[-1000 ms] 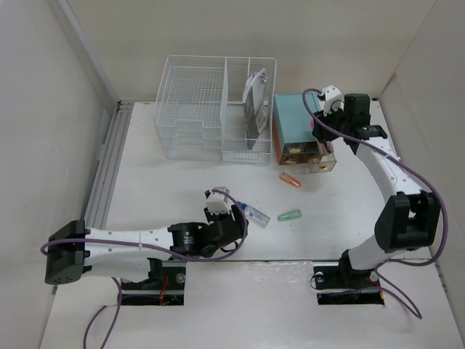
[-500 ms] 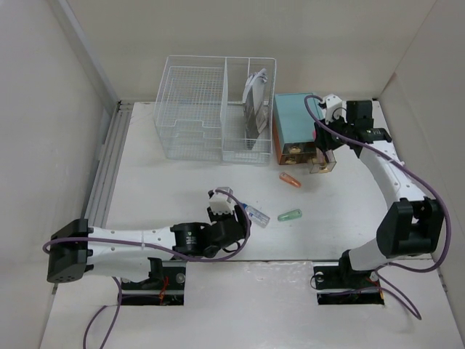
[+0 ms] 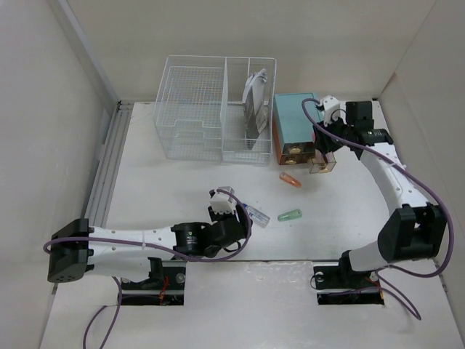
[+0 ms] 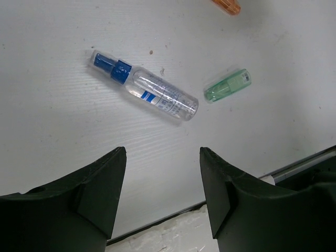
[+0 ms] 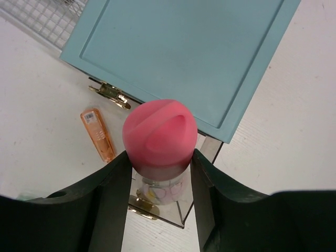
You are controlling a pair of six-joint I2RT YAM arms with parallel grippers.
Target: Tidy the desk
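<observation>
Beneath everything, walled by pale panels: the desk [image 3: 160,182], white and matte.

Toward the back, left of centre, a white wire basket [image 3: 190,109] split into two compartments. In the narrow right one, dark and white flat things [image 3: 254,105] stood on edge.

Near the front edge, the left gripper [image 4: 161,157], low over the desk, parted roughly halfway and gripping nothing. Just beyond its fingertips, flat on the desk, a clear bottle [image 4: 149,92] with a blue cap. On its label, a blue patch and lines of small print, too fine to read. Just right of the bottle's base and apart from it, a small green translucent tube [image 4: 227,85] on its side, with faint markings, unreadable.

Farther back and right, an orange translucent tube [image 5: 98,135] lying in front of the box, with a small printed strip, illegible.

Right of the basket, close beside it, a teal-topped drawer box [image 5: 178,47] with brass-coloured fittings [image 5: 107,94] on the front and one clear drawer [image 5: 173,207] pulled out.

Directly over that drawer, the right gripper [image 5: 160,168], clamped on the sides of a pink-lidded jar [image 5: 160,131] held upright. Some coloured print on the clear body below the lid, not legible. Drawer contents hidden behind jar and fingers.
</observation>
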